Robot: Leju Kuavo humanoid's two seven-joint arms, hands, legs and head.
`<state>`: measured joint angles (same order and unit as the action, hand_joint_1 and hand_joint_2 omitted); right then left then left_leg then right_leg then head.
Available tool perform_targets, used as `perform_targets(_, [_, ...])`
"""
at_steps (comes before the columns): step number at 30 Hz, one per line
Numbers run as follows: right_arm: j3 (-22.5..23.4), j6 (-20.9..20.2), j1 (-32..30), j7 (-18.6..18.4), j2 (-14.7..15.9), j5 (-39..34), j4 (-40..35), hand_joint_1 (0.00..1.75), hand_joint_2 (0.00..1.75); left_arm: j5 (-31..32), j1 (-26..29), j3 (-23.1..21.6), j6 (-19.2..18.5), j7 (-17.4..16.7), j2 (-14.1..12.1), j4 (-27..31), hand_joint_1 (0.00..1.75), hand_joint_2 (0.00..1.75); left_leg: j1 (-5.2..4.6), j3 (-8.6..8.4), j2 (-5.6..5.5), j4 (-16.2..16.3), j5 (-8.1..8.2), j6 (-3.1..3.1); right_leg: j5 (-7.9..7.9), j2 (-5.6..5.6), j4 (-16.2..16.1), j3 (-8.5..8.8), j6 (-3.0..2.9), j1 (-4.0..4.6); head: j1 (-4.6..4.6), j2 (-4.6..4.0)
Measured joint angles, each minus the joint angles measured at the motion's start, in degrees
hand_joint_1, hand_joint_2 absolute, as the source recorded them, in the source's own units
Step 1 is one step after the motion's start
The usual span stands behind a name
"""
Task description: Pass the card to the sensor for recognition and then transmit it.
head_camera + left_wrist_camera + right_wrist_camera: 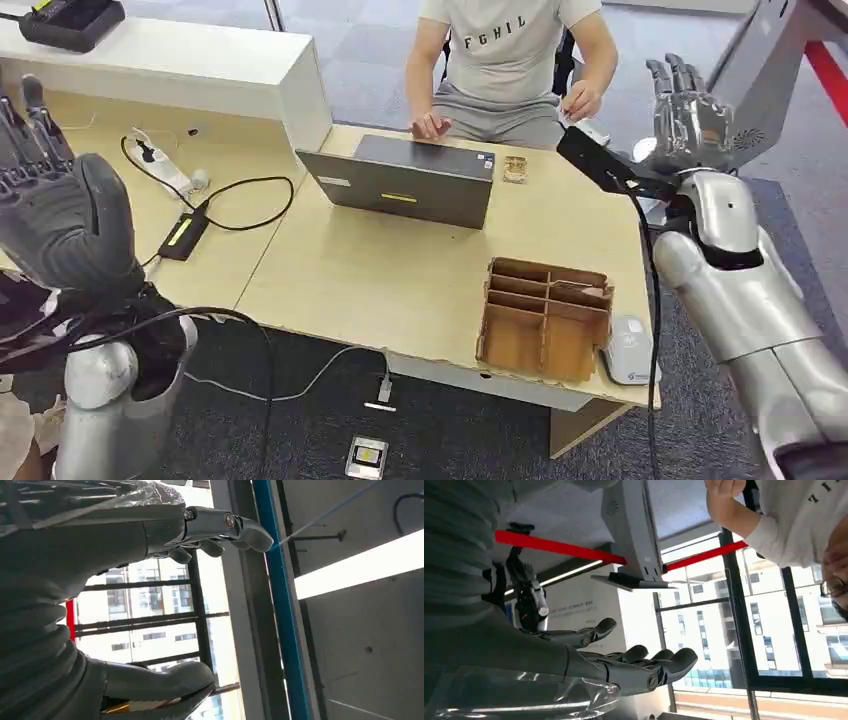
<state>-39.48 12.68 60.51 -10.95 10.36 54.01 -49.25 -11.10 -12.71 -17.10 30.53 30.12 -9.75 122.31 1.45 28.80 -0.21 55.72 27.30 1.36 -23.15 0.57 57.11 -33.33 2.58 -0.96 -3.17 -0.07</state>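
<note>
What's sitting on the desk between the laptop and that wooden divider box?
Nothing: in the head view the stretch of desk between the laptop and the wooden divider box is bare tabletop.

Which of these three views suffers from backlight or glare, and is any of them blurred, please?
Head view: even, soft light on the desk, no glare, sharp. Left wrist view: bright windows and a ceiling light strip leave the left hand dark against them. Right wrist view: the windows are overexposed, the right hand in shade; the person's arm is slightly soft.
</note>
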Motion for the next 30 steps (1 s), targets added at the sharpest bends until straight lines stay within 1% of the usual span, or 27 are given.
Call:
perform_targets(2, [1.0,-1.2,-2.3,-0.5,1.8,-2.2,-5.8,0.0,1.75,0.6,1.3,0.4,0.1,-0.4,-0.2,0.9,0.0,1.75,0.0,0.01,-0.02,0.0,0.0,0.0,0.0,0.0,0.0,0.0,0.0,0.0,0.0,0.0])
perform_targets(4, [2.4,-2.7,-5.3,-0.4,3.5,-7.9,-12.2,0.0,1.75,1.7,2.7,1.1,0.3,-0.9,-0.3,1.8,0.0,1.75,0.01,-0.01,-0.02,0.0,0.01,0.0,-0.01,-0.01,0.0,0.01,0.0,0.01,0.02,0.0])
perform_targets(6, [3.1,-3.3,-7.3,-0.4,4.4,-10.6,-15.4,0.0,1.75,2.2,3.5,1.4,0.3,-1.1,-0.4,2.4,0.0,1.75,0.01,-0.01,-0.01,0.0,0.01,0.0,-0.01,-0.01,0.0,0.01,0.0,0.01,-0.02,0.0])
perform_targets(10, [5.8,-4.5,-17.3,-0.1,7.5,-16.0,-27.9,0.0,1.75,5.1,6.1,2.9,0.8,-2.5,-0.7,4.8,0.0,1.75,0.02,0.02,-0.04,0.0,0.02,0.0,-0.02,-0.03,0.0,0.01,-0.01,0.01,-0.02,0.0])
perform_targets(14, [6.4,-4.2,-25.4,1.0,9.1,-17.7,-34.9,0.0,1.75,7.0,8.0,3.8,1.9,-3.1,-1.2,7.2,0.0,1.75,0.02,0.03,-0.01,-0.1,0.02,0.01,-0.03,-0.02,0.0,0.01,-0.02,0.01,0.0,0.0])
perform_targets(20, [6.3,-3.1,-31.4,1.2,9.8,-18.2,-39.1,0.0,1.75,7.5,9.0,4.3,3.0,-3.8,-1.9,9.4,0.0,1.75,0.02,0.02,-0.03,-0.1,0.0,0.0,-0.02,-0.03,0.0,0.02,-0.03,0.01,-0.02,0.0])
perform_targets(24, [6.2,-3.2,-33.9,1.2,9.9,-17.2,-39.3,0.0,1.75,7.4,8.9,4.2,2.8,-4.4,-2.2,9.7,0.0,1.75,0.02,0.01,-0.04,-0.1,-0.01,0.0,-0.02,-0.03,0.0,0.04,-0.03,0.01,0.0,0.0])
perform_targets(30, [5.5,-3.3,-35.1,1.4,9.7,-15.9,-38.8,0.0,1.75,6.8,7.6,4.0,1.9,-4.4,-2.2,9.7,0.0,1.75,0.01,0.01,-0.02,-0.1,-0.01,0.0,-0.02,-0.02,0.0,0.03,-0.03,0.01,-0.02,0.0])
